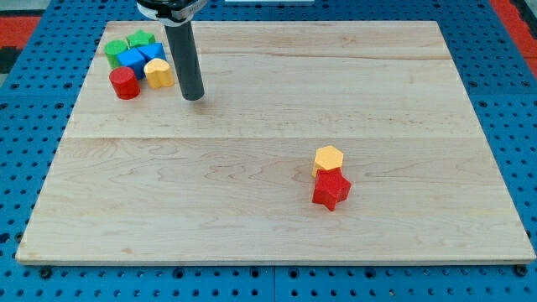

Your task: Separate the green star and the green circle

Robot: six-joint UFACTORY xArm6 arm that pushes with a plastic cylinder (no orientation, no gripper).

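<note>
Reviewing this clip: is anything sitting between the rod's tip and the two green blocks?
Yes. My tip is at the right of the cluster. The yellow block sits just left of it, with two blue blocks behind; these lie between the tip and the green blocks at the top-left corner.

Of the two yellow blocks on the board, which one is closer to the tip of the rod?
The yellow block in the cluster at the view's top left, just left of my tip. The yellow hexagon sits a little right of centre, touching the red star.

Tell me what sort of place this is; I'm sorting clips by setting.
Probably a robotics lab bench: a pale wooden board lies on a blue perforated base, small coloured blocks such as the red star-shaped block sit on it, and my tip rests beside the top-left cluster.
</note>
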